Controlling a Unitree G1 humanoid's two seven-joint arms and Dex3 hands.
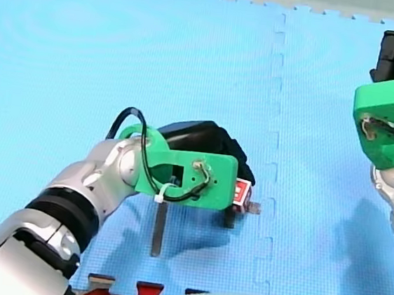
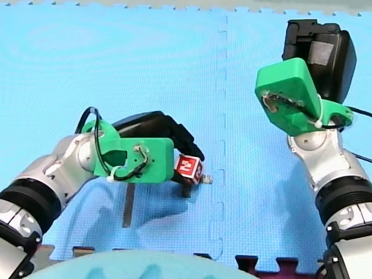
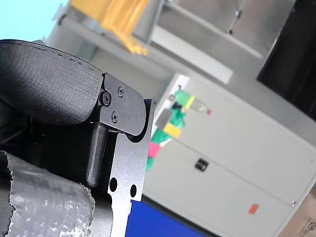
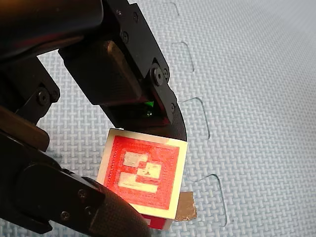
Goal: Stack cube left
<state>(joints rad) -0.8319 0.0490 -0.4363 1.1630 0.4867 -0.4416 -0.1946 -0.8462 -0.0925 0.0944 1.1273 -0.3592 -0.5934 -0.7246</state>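
Red cube (image 2: 189, 168), white-bordered patterned face: pinched at the tips of the black fingers (image 4: 118, 74) of my left hand (image 2: 163, 131), low over the blue foam mat (image 2: 145, 58) beside its seam. Patterned face up, tilted; sides equal. Right hand (image 2: 318, 52) raised at far right, state unreadable.

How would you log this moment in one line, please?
left hand: shut on red cube, mid blue mat | right hand: far right | stack: not done
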